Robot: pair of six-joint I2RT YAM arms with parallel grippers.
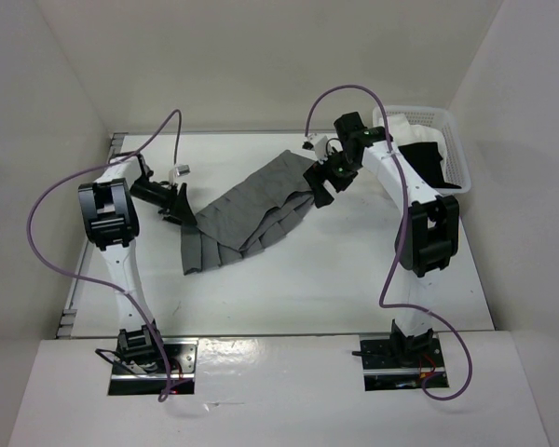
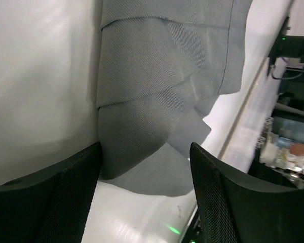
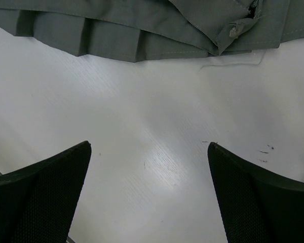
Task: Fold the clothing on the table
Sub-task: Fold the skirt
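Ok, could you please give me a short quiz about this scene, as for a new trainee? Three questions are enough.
1. True or false: the right gripper is clamped on the grey skirt.
2. Where does the white basket stand? A) at the far right of the table; B) between the two arm bases; C) at the near left edge.
3. Fill in: a corner of the skirt lies between the open fingers of the ___ gripper.

Key
1. False: it is open over bare tabletop, the skirt's edge ahead of it.
2. A.
3. The left gripper.
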